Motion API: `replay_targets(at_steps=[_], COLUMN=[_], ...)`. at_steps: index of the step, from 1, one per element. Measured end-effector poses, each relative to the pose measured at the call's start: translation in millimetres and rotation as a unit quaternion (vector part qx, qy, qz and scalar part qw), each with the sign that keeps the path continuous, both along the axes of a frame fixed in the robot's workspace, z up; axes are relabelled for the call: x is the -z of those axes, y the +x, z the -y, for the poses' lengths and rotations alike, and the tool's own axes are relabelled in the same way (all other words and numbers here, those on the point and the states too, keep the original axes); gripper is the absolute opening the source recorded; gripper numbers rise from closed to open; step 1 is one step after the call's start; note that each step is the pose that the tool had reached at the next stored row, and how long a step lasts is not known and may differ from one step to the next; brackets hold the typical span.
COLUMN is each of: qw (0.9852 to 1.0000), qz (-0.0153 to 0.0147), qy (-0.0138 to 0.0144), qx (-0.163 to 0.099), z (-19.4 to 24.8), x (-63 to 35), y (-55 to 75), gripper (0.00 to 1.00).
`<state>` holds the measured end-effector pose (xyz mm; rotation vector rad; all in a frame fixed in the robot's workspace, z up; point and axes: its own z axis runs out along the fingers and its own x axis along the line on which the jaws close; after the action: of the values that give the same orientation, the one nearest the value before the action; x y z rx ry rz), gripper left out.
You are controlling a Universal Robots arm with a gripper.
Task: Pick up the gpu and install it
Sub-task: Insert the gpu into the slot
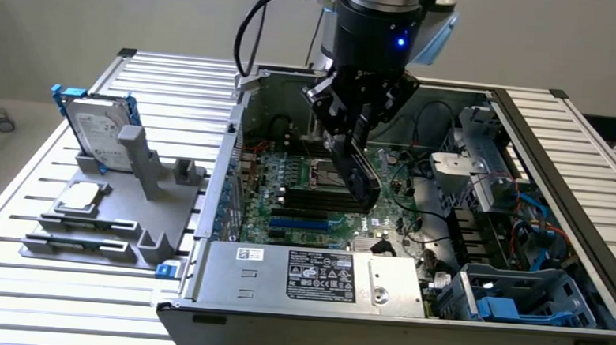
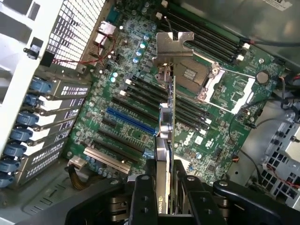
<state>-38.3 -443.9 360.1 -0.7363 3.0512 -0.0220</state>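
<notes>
Open computer case point(image 1: 562, 158), motherboard point(image 1: 297, 189) exposed. Installation is judged the step in hand. The gripper point(image 1: 354, 135) is clamped on the gpu point(image 1: 358, 179), which hangs on edge below the jaws, above the expansion slots point(image 2: 131, 123) and not yet seated. Seating calls for aligning its lower edge with one slot.

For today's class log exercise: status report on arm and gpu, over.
Gripper shut on gpu. Gpu edge-down above motherboard, not seated. Nothing seen between it and slots.
</notes>
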Motion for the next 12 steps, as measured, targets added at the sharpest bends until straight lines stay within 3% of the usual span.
replay_targets(at_steps=[2,6,12], qw=[0.9998,0.9985,0.994], qz=[0.0,-0.0001,-0.0002], qy=[0.0016,0.0017,0.0016], qx=[-0.018,-0.055,-0.109], z=[-0.1,0.0,0.0], x=[0.2,0.4,0.7], y=[0.1,0.1,0.0], gripper=[0.26,0.26,0.26])
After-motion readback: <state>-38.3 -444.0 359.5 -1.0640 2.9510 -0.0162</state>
